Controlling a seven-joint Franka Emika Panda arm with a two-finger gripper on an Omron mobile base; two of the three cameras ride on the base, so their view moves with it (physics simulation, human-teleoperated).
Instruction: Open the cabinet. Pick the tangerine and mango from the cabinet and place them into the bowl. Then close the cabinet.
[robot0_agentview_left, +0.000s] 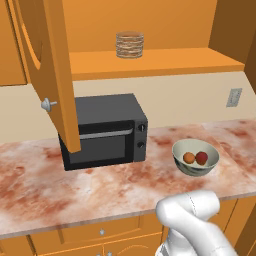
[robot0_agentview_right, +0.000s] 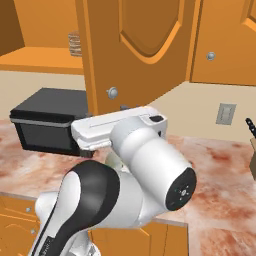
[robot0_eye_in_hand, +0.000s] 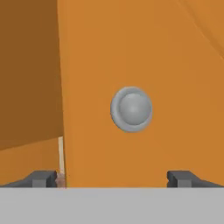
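Hand (robot0_eye_in_hand: 112, 178) spread wide, facing the cabinet (robot0_agentview_right: 145, 45) door's knob (robot0_eye_in_hand: 131, 109) at twelve o'clock. Tangerine (robot0_agentview_left: 189, 158) and mango (robot0_agentview_left: 201, 158) sit together in the bowl (robot0_agentview_left: 195, 170) on the counter (robot0_agentview_left: 75, 185).

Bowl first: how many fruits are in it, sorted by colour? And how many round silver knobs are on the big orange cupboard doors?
Orange fruit: 1, the tangerine in the bowl
Red fruit: 1, the mango beside it
Silver knobs on the cabinet doors: 3, one on each open door, one on the shut door
Total: 5
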